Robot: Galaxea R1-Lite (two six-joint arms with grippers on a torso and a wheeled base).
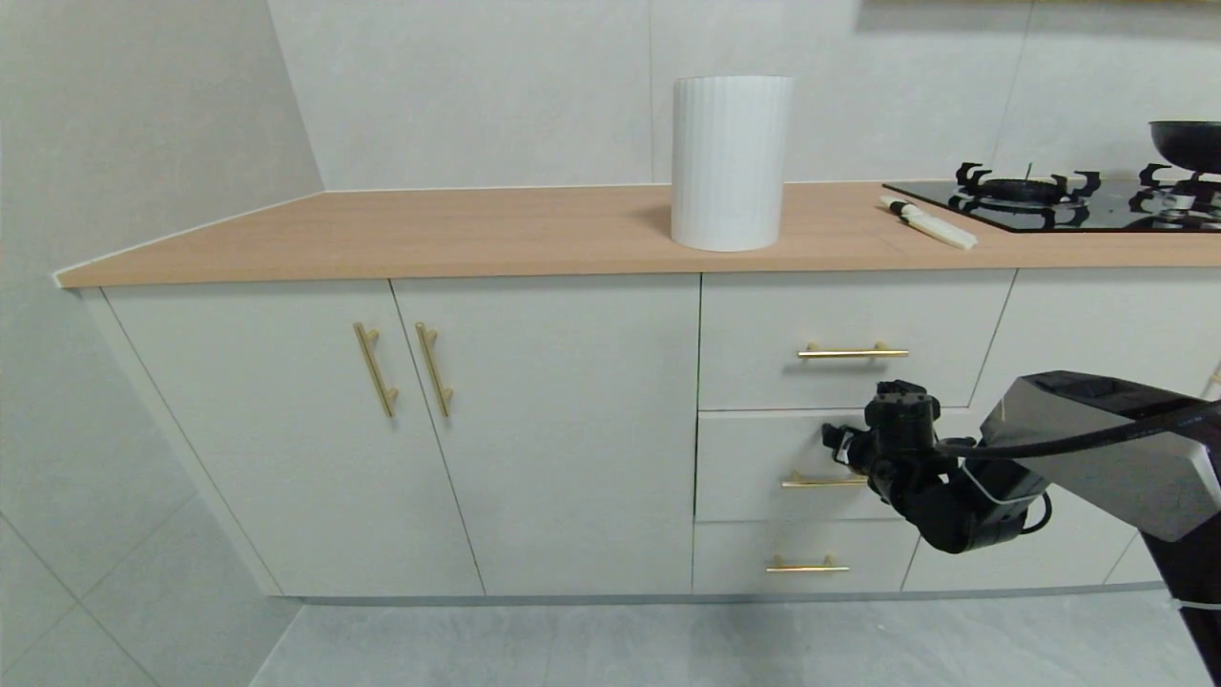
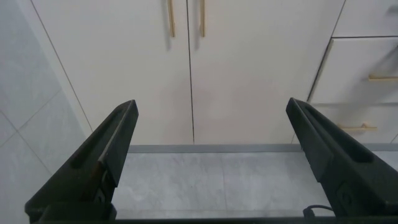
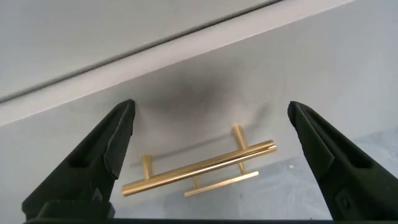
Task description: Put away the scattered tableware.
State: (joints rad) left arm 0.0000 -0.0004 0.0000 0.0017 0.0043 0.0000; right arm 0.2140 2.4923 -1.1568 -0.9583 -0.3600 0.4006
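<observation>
One right hand (image 3: 210, 112) by drawer handle (image 3: 199, 167), utensil (image 1: 927, 221) well above

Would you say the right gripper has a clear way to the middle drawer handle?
Probably yes: the right gripper is open, facing the handle close ahead, with nothing in between.

The right hand (image 1: 843, 448) hides part of the middle drawer handle (image 1: 817, 483); the edge crops the black pan (image 1: 1188, 143).

Right arm (image 1: 1097, 458) stretched forward, right hand (image 1: 843, 447) fingers spread wide, left hand (image 2: 211, 115) likewise spread
</observation>
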